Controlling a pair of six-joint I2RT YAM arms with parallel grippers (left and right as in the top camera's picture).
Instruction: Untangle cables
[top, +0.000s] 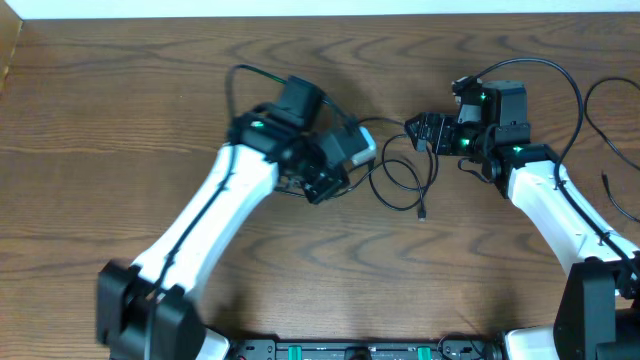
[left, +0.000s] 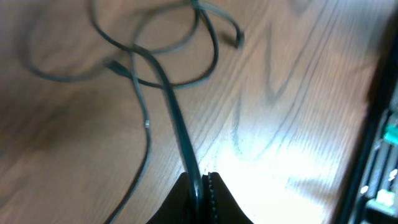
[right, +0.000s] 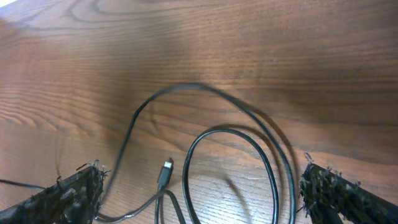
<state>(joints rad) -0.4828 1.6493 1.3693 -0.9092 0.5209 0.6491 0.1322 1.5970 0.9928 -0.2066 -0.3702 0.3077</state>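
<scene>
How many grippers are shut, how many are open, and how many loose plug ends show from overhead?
Shut grippers: 1, the left gripper, on a black cable
Open grippers: 1, the right gripper
Loose plug ends clear from overhead: 2, one below the loops and one at the right edge
Total: 4

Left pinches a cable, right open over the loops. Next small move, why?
Probably open the left gripper and let the cable go: the left gripper is shut on the black cable, so opening frees it for a new grip.
</scene>
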